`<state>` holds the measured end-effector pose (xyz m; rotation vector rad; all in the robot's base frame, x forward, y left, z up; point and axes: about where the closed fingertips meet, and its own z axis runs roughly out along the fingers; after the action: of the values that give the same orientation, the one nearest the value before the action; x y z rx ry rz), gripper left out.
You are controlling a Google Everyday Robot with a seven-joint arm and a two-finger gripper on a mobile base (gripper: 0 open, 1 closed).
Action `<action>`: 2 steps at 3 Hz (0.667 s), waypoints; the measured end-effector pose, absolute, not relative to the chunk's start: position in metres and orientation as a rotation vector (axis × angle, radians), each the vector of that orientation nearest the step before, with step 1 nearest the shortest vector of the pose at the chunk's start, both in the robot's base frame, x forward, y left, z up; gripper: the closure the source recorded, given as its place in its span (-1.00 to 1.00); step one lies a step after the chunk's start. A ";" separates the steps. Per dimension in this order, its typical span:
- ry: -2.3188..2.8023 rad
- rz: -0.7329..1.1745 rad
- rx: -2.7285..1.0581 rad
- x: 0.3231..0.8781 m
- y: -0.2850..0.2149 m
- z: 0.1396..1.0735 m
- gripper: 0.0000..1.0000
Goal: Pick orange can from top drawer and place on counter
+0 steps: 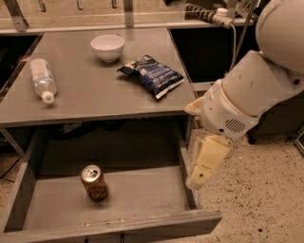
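Observation:
The orange can (94, 182) stands upright on the floor of the open top drawer (147, 194), left of its middle, silver top up. The counter (95, 95) lies above and behind the drawer. My gripper (200, 174) hangs pointing down from the white arm (247, 95) at the right. It sits just over the drawer's right side wall, well to the right of the can and not touching it. It holds nothing that I can see.
On the counter lie a clear water bottle (42, 79) on its side at the left, a white bowl (108, 47) at the back and a blue chip bag (153, 74) near the right edge. Speckled floor (256, 204) is at the right. A cable and plug (213, 13) are behind.

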<state>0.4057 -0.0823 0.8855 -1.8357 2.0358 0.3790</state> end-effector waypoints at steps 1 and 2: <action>2.002 0.450 -1.831 0.397 -0.064 0.863 -1.00; 1.992 0.547 -1.808 0.411 -0.011 0.792 -1.00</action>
<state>0.4108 -0.0109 0.7916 -1.8079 1.9919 0.5474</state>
